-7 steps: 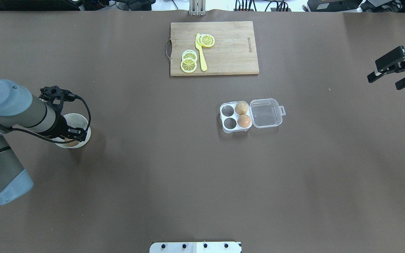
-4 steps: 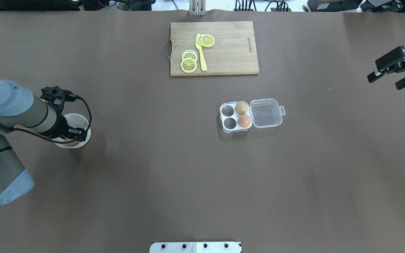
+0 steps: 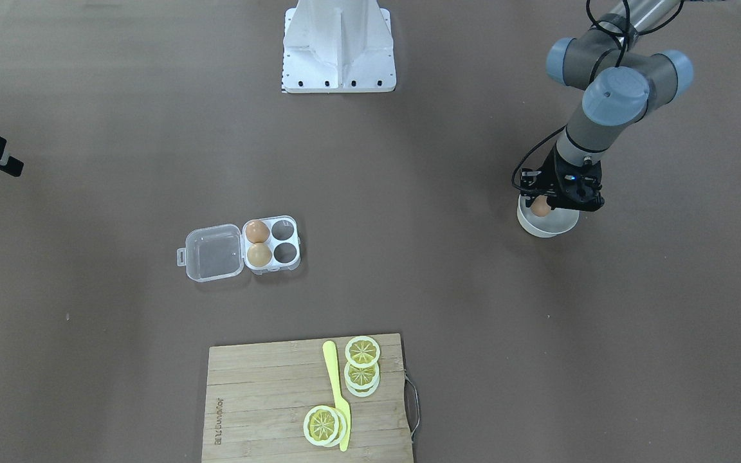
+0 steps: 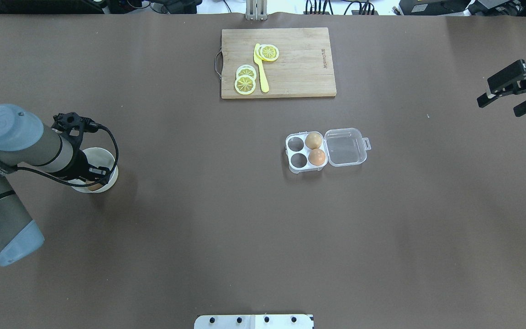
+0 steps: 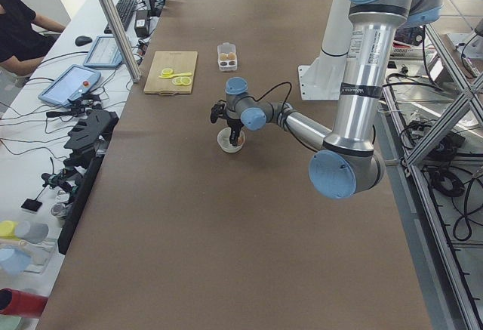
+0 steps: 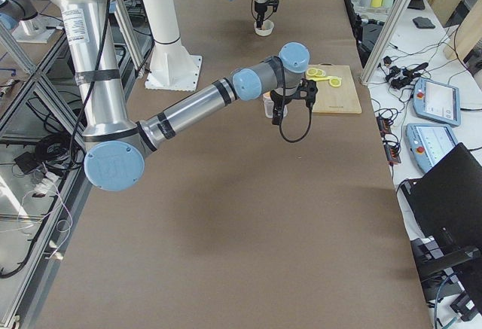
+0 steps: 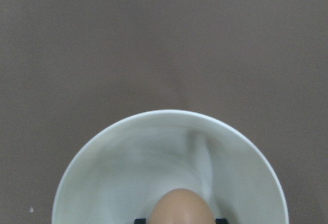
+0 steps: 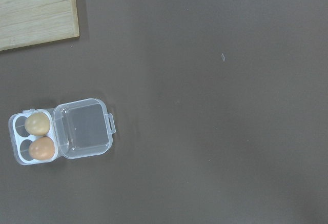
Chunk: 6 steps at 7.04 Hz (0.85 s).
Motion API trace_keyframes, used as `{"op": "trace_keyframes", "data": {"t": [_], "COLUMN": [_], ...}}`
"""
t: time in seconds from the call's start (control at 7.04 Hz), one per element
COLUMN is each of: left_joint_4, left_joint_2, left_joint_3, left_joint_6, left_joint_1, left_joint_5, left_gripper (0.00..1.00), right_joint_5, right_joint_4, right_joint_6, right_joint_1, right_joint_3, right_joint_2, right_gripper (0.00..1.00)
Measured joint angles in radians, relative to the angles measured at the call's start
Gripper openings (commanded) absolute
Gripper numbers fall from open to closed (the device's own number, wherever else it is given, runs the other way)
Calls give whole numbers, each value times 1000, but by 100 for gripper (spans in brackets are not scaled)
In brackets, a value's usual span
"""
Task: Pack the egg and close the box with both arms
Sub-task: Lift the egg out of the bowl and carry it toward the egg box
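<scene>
An orange-brown egg (image 7: 182, 208) sits between the fingers of my left gripper (image 3: 541, 206), shut on it inside the white bowl (image 7: 169, 112). From overhead the left wrist covers most of that bowl (image 4: 104, 156). The clear box (image 4: 291, 155) lies open mid-table, lid (image 4: 345, 147) flat to the right. A paler tan egg (image 4: 313, 140) and an orange-brown egg (image 4: 317, 157) fill the two cells by the hinge; the other two cells are empty. My right gripper (image 4: 505, 103) hangs open at the far right edge, well away from the box (image 8: 18, 137).
A wooden cutting board (image 4: 299, 68) with lemon slices (image 4: 245, 84) and a yellow knife (image 4: 261, 68) lies behind the box. The robot's white base (image 3: 339, 45) stands at the near table edge. Brown table surface (image 4: 208, 205) spreads between bowl and box.
The left arm has shifted only very slightly over the bowl, and has just shut on the egg. The box and right gripper have not moved.
</scene>
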Motion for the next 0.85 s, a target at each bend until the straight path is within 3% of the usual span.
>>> {"op": "trace_keyframes", "data": {"t": [0.28,0.85], "left_joint_4": [0,-7], "left_joint_2": [11,68], "left_joint_3": [-17,-191], "left_joint_6": [1,-62], "left_joint_1": [-8,-109], "left_joint_5": [-19,-65], "left_gripper": [0,0], "right_joint_5": [0,0], "right_joint_4": [0,0], "right_joint_6": [0,0], "right_joint_1": [0,0], "right_joint_3": [-1,1], "right_joint_2": [0,0], "right_gripper": [100,100]}}
